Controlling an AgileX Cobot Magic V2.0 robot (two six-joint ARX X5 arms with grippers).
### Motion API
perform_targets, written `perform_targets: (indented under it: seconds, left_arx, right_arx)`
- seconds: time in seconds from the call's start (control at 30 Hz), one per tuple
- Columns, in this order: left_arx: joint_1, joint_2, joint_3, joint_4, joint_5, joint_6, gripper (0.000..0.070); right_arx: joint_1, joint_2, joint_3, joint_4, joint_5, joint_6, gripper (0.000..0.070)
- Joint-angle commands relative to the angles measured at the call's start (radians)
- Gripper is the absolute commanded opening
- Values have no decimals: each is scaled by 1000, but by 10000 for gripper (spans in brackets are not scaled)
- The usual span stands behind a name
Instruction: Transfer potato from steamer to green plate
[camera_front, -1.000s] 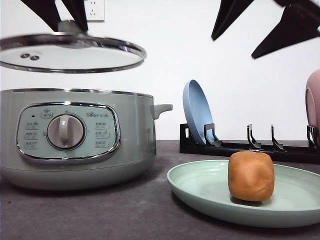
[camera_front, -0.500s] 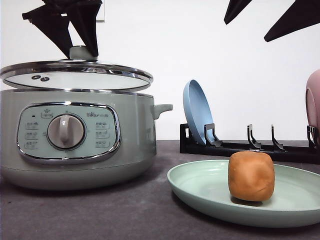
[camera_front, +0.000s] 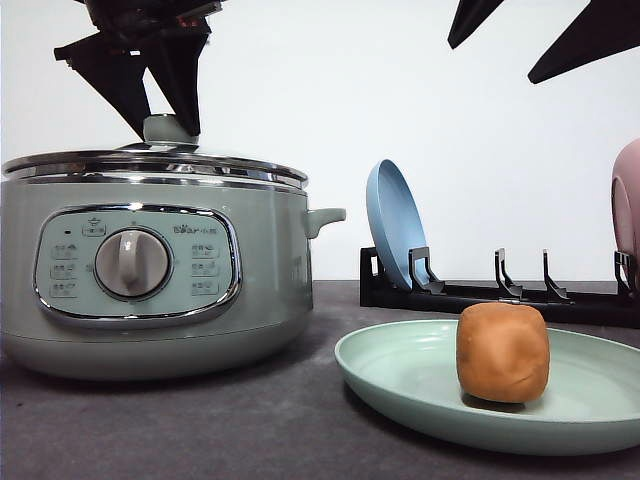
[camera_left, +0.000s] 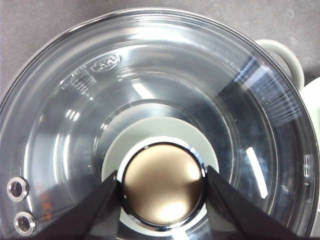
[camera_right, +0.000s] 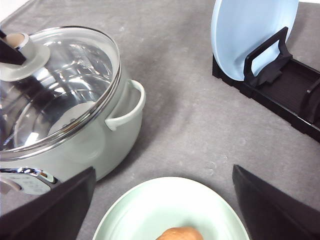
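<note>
The left gripper (camera_left: 162, 187) pinched the lid knob (camera_left: 162, 184) directly above the steamer (camera_front: 150, 280), while the right gripper (camera_right: 160, 200) hung wide open over the potato (camera_front: 502, 352) on the green plate (camera_front: 400, 375).

The steamer (camera_front: 150, 270) carries a small brand mark on its control panel (camera_front: 137, 264), just right of and above the central dial (camera_front: 131, 263); it is too small to read for certain. The buttons beside the dial bear tiny icons and captions, not legible. On the glass lid (camera_left: 165, 90) an embossed oval logo and faint orange markings near the 2 vent holes are unreadable.
</note>
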Motion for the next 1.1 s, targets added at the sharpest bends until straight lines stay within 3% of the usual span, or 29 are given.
perform_targets:
  seconds: [0.0,0.4,0.47,0.6,0.67,1.07]
  left_arx:
    - [-5,27,28,20,6,4,0]
    - [-5,56,26,-6,6,2,5]
    - [-5,56,26,-11,6,-3,82]
    - [-5,55,27,-17,6,-4,410]
    - [-5,54,27,-18,6,-4,499]
    - [-5,-15,79,-17,6,-4,515]
  right_arx:
    - [4,6,14,7,5,-12,553]
    - [4,6,14,7,5,-16,552]
    - [4,6,14,7,4,-16,553]
    - [4,6,14,7,2,-16,553]
    - [4,6,14,6,-2,-16,553]
    - [4,6,14,-6,-6,-15,552]
